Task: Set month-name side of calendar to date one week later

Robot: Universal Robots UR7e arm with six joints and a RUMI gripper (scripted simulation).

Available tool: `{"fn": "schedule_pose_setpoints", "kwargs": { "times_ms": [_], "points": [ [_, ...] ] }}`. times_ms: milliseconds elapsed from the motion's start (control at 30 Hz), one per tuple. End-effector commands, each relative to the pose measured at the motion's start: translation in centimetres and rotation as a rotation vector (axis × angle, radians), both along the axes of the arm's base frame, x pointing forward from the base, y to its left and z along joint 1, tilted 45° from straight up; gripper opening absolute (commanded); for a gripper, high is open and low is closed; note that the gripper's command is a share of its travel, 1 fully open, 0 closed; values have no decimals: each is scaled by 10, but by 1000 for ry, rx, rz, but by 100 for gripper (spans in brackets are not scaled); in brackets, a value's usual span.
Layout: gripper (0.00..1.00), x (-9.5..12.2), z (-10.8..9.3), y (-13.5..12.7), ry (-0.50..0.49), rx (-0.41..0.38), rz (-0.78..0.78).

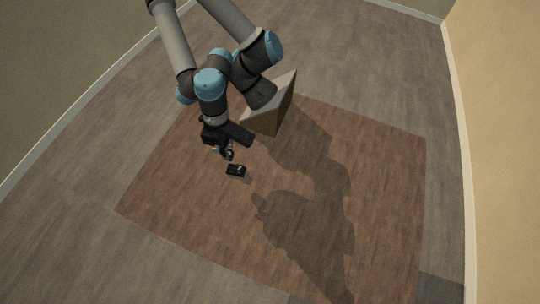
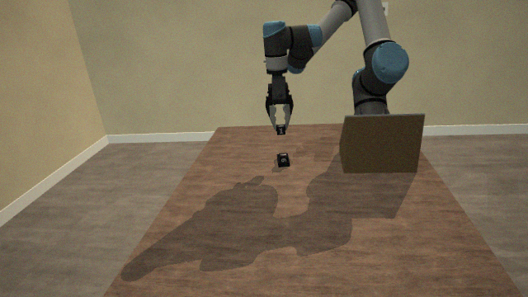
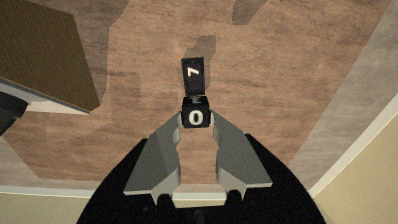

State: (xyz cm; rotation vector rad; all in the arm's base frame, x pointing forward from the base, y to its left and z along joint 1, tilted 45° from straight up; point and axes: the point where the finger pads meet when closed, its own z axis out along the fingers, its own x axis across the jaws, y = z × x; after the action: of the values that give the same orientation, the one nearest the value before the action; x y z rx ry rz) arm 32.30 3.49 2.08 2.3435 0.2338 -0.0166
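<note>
My gripper point(image 3: 195, 111) is shut on a small black number cube point(image 3: 195, 113) and holds it well above the wooden table. The cube's top face shows a white 0 in the wrist view; in the exterior view the held cube point(image 2: 280, 130) shows a 1 on its side. The gripper also shows in the top view point(image 1: 228, 154). Straight below stands the black calendar tray point(image 3: 194, 76) with the second cube, showing a 7 on top. It also shows in the top view point(image 1: 236, 170), and in the exterior view point(image 2: 283, 159) with a 6 or 9 on its side. The month name is too small to read.
A tan box-shaped block point(image 2: 381, 143) at the arm's base stands on the table to the right of the tray. It also shows in the top view point(image 1: 270, 105). The table point(image 1: 278, 198) is brown wood with dark arm shadows.
</note>
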Motion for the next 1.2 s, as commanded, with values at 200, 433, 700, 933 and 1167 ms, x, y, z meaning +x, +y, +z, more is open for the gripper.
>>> {"fn": "schedule_pose_setpoints", "kwargs": {
  "times_ms": [200, 433, 700, 933, 1167],
  "points": [
    [10, 5, 7, -8, -155, 14, -155],
    [10, 10, 15, -18, -334, 31, -334],
    [10, 14, 24, -29, -507, 45, -508],
    [10, 16, 31, -37, -633, 56, -634],
    [10, 18, 38, -47, -772, 67, -773]
  ]
}}
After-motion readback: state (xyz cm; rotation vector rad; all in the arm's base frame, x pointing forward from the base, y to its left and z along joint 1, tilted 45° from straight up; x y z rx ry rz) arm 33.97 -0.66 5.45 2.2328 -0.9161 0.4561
